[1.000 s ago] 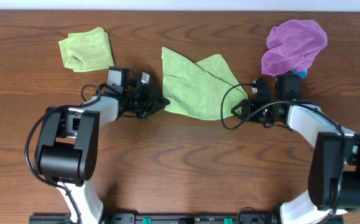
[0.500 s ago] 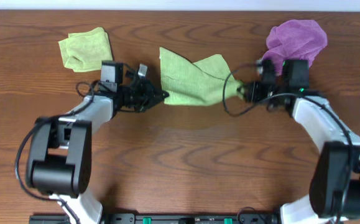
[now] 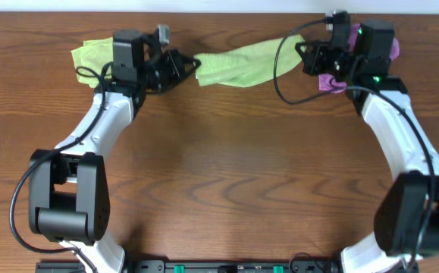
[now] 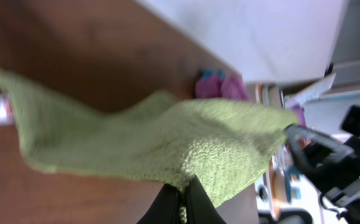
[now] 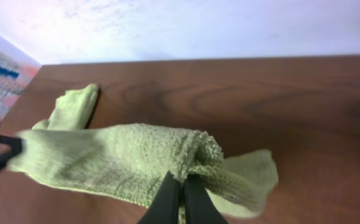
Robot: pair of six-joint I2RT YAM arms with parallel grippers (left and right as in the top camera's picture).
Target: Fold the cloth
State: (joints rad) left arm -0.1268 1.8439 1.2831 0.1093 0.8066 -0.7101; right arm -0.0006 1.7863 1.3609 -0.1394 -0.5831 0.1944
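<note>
A light green cloth (image 3: 246,65) hangs stretched in the air between my two grippers, above the far edge of the table. My left gripper (image 3: 194,66) is shut on its left corner, and my right gripper (image 3: 304,47) is shut on its right corner. In the left wrist view the cloth (image 4: 148,140) spreads away from the shut jaws (image 4: 183,196). In the right wrist view the cloth (image 5: 117,163) is bunched at the shut jaws (image 5: 183,190), with one loose corner hanging to the right.
A second green cloth (image 3: 92,58) lies crumpled at the far left, partly behind my left arm; it also shows in the right wrist view (image 5: 74,106). A purple cloth (image 3: 339,57) lies at the far right, mostly hidden by my right arm. The wooden table (image 3: 227,167) spreads in front.
Both grippers have lifted the green cloth off the table and carried it toward the far edge. The cloth is now pulled into a taut band between them.
</note>
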